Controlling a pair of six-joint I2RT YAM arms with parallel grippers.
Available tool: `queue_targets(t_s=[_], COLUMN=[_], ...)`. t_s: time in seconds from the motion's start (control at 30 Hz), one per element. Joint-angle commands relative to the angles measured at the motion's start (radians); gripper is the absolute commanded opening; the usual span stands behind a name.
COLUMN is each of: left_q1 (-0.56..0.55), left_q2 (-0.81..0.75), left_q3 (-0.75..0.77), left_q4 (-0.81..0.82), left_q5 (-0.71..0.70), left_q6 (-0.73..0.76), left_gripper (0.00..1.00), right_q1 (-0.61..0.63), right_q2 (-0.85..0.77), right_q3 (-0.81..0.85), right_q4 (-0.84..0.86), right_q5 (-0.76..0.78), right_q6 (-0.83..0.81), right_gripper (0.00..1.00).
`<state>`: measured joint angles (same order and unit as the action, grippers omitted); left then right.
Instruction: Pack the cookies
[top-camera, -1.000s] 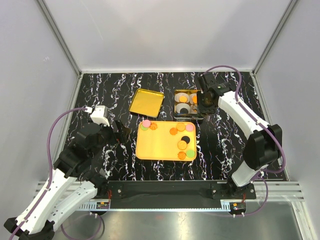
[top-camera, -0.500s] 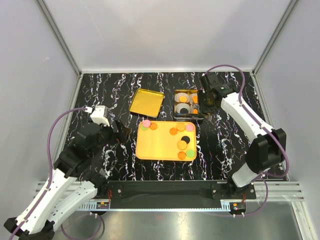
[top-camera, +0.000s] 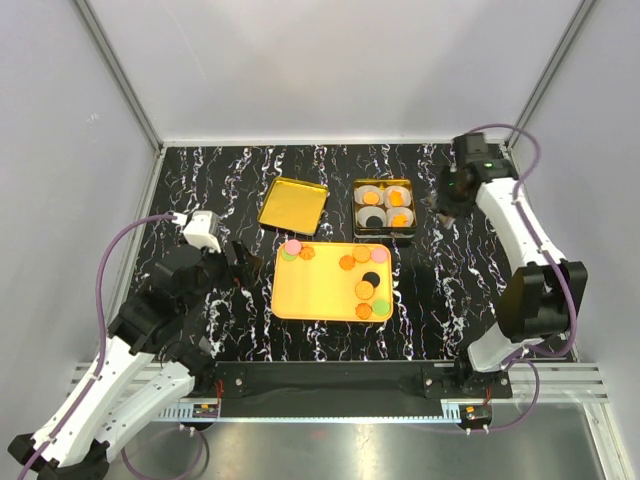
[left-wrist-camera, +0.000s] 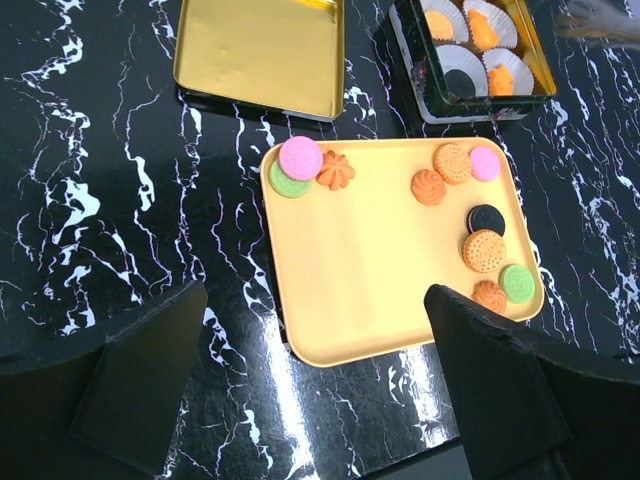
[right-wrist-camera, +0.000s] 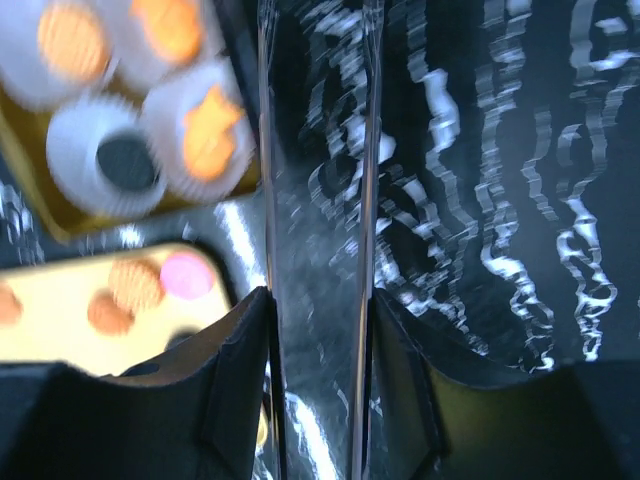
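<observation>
On glossy yellow tray (left-wrist-camera: 370, 275), ridged round cookies (left-wrist-camera: 484, 250); L pincer (left-wrist-camera: 315, 300) wide apart, R pincer (right-wrist-camera: 318, 200) slightly.

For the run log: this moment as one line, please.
left gripper: open, left of tray; right gripper: open, empty, right of tin; cups: four filled; cookies: more on tray

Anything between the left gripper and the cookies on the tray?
Nothing visible. The left gripper hangs open left of the tray, and only bare table and tray surface separate its jaws from the cookies, pink and green nearest. The gold lid lies farther back, off that line.
</observation>
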<state>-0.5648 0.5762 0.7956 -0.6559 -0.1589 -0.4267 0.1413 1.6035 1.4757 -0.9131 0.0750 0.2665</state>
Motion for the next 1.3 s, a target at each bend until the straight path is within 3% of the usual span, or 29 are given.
queue_targets(t_s=[0.0,0.03,0.13,0.37,0.57,1.0,1.1,1.27], left_q1=[-0.004,-0.004,-0.004,-0.004,-0.004,-0.004,-0.004,-0.004], left_q2=[0.017,0.020,0.025,0.045,0.053,0.143,0.160,0.215], left_q3=[-0.006,-0.006,-0.007,-0.015,-0.015,-0.009,0.004,0.046], left_q4=[0.061,0.067,0.075,0.099,0.091,0.116,0.108,0.101], left_q5=[0.051,0.058,0.084,0.153,0.153,0.176,0.162,0.116], left_q6=[0.011,0.011,0.016,0.016,0.026,0.017,0.013,0.000], left_gripper=[0.99,0.99,0.99,0.99,0.99,0.99,0.99,0.99], right_q1=[-0.135,-0.204,-0.252,-0.266,-0.278,-0.282,-0.282,-0.282], right_q2=[0.010,0.022,0.073,0.182,0.308,0.414,0.404,0.314], right_q3=[0.052,0.051,0.057,0.087,0.077,-0.006,-0.017,-0.060], right_q4=[0.089,0.103,0.146,0.241,0.312,0.274,0.269,0.270], right_q5=[-0.015,-0.020,-0.050,0.026,0.189,0.097,0.066,0.066], right_q6=[0.036,0.048,0.082,0.083,-0.010,-0.013,-0.004,0.020], right_gripper=[0.50,0.50,0.50,0.52,0.55,0.78,0.88,0.93])
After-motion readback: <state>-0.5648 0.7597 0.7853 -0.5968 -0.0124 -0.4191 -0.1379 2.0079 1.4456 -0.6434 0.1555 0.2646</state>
